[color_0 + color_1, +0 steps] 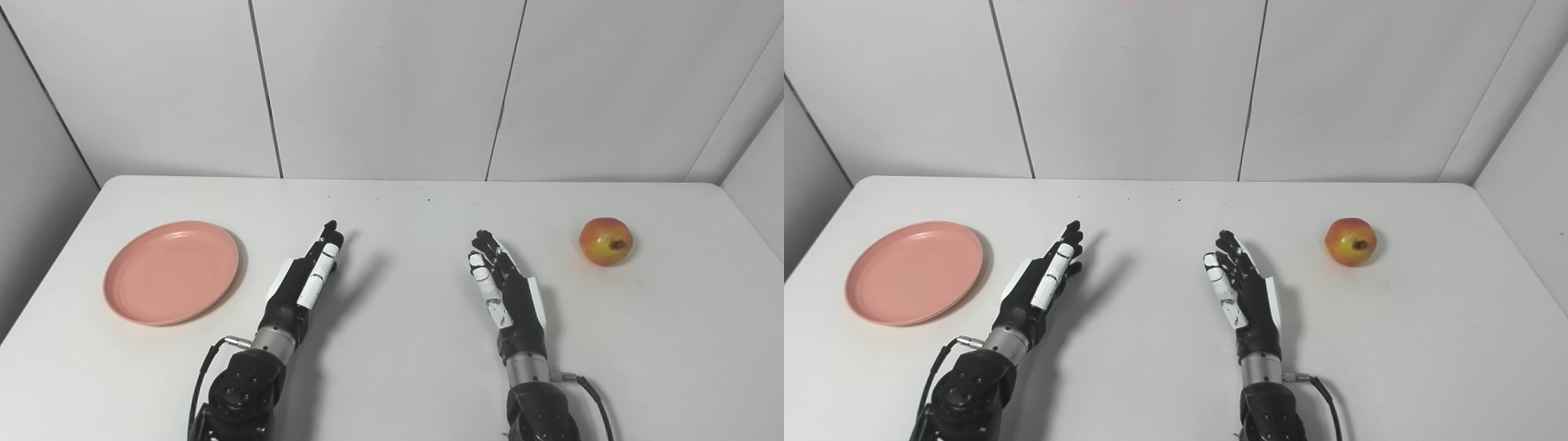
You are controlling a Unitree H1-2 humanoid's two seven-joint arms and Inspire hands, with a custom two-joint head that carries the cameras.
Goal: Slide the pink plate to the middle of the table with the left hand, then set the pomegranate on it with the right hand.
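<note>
The white table (392, 380) fills most of the view, with pale wall panels (380, 86) behind it. On it, far to the left, lies the pink plate (171, 272), flat and bare, well away from the middle where it is meant to end up. The two arms come in from the bottom edge and lie over the centre of the table. The left hand (306, 277) is edge-on, its fingers stretched out straight and close together, holding nothing; it sits near the plate's right side but does not touch it. The right hand (505, 285) is likewise held out flat with fingers extended and slightly spread, empty, and apart from the fruit. The pomegranate (606, 241), smallest of the lot, rests on the table at the right, beyond and to the right of that hand. As I judge it, nothing of the task is done yet: the plate has to be slid inward first, then the pomegranate picked up and set on it
</note>
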